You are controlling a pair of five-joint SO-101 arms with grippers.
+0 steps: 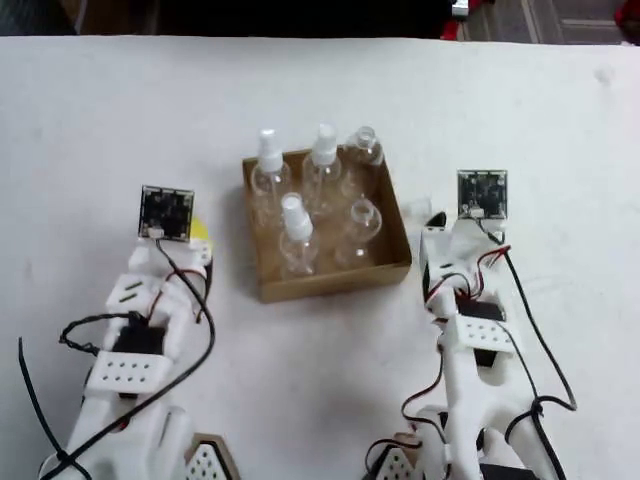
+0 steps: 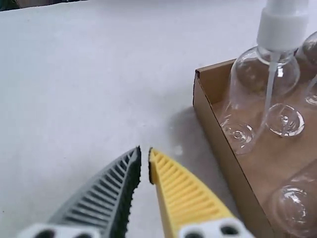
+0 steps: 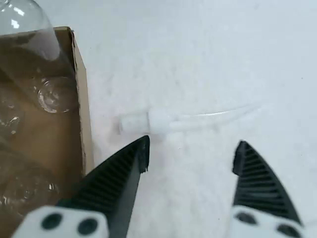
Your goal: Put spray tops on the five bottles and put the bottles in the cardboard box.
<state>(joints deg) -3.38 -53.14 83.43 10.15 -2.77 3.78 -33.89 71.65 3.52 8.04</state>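
Spray top lies flat on desk beside cardboard box, just ahead of wide-spread right fingers; left fingers closed, empty.

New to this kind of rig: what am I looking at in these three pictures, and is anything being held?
Two small robot arms stand at a white table. One picture looks down from above; the other two come from a camera on each arm's wrist. The cardboard box between the arms holds five clear bottles: three wear spray tops, two are uncapped. The left end effector, the grey and yellow grasping claw, is shut and empty. The right end effector is open, with a loose spray top lying on the table just ahead of it, beside the box. Nothing is held.
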